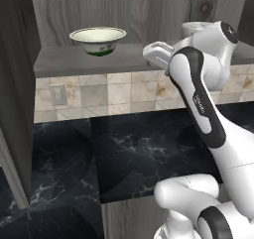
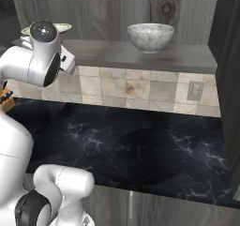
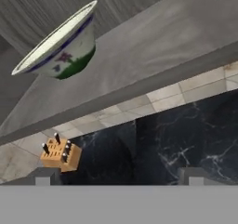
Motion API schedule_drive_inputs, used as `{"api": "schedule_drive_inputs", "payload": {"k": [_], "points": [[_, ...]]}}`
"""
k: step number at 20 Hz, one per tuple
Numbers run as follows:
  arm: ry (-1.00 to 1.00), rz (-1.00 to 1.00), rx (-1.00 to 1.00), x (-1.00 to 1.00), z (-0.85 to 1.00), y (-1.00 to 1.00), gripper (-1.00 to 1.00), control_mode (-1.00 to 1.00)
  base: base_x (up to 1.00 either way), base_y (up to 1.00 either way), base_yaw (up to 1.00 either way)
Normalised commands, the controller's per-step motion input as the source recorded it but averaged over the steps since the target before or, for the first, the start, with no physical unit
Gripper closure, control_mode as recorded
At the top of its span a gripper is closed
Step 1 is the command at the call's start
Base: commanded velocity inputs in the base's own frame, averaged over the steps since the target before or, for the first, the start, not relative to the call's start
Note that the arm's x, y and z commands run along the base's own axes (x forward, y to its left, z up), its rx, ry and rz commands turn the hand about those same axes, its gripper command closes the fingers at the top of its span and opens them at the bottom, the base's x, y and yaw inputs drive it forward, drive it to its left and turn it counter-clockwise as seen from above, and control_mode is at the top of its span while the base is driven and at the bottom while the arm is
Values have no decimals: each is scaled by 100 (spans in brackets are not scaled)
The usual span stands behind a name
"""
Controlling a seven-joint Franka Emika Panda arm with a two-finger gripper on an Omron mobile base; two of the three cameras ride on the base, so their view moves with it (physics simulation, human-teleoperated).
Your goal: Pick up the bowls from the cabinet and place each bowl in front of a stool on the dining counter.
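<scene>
A: In the left base view, where's the target?

B: The cream bowl (image 1: 97, 39) stands upright on the cabinet shelf (image 1: 74, 62), up and to the left of the arm's hand (image 1: 158, 54), which is raised to about shelf height at the shelf's front edge. Bowl and hand are apart, nothing touching. The bowl is round, so no long axis matters; the rim is what the fingers must straddle.

A: And from the right base view?

B: The marble bowl (image 2: 150, 36) sits on the same shelf, well off to the right of the wrist (image 2: 44, 51). A sliver of the cream bowl peeks out behind the wrist, so that one is the nearer, in my judgement the first to go for.

A: Hand view?

B: The camera is rolled, so the shelf runs slanted. The cream bowl lies toward the upper left, ahead of the gripper (image 3: 118, 175). Its fingertips (image 3: 42, 175) stand spread as wide as they go, with nothing between them. Below are the black tabletop (image 3: 186, 135) and a knife block (image 3: 59, 154).

A: Pose?

B: Elbow bent, forearm reaching up and forward; the hand needs to shift toward the bowl before closing.
</scene>
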Motion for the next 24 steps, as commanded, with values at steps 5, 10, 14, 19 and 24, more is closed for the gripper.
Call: {"api": "schedule_drive_inputs", "payload": {"k": [5, 10, 14, 19, 24], "points": [[-5, -7, 0, 2, 65, 15, -100, -100, 0, 0, 0], [-4, -11, 3, 7, 6, 1, -100, -100, 0, 0, 0], [-4, -7, 9, 17, 0, 1, -100, -100, 0, 0, 0], [-10, -2, 9, 24, 0, 20, -100, -100, 0, 0, 0], [1, 0, 7, 24, 15, 11, -100, -100, 0, 0, 0]]}}
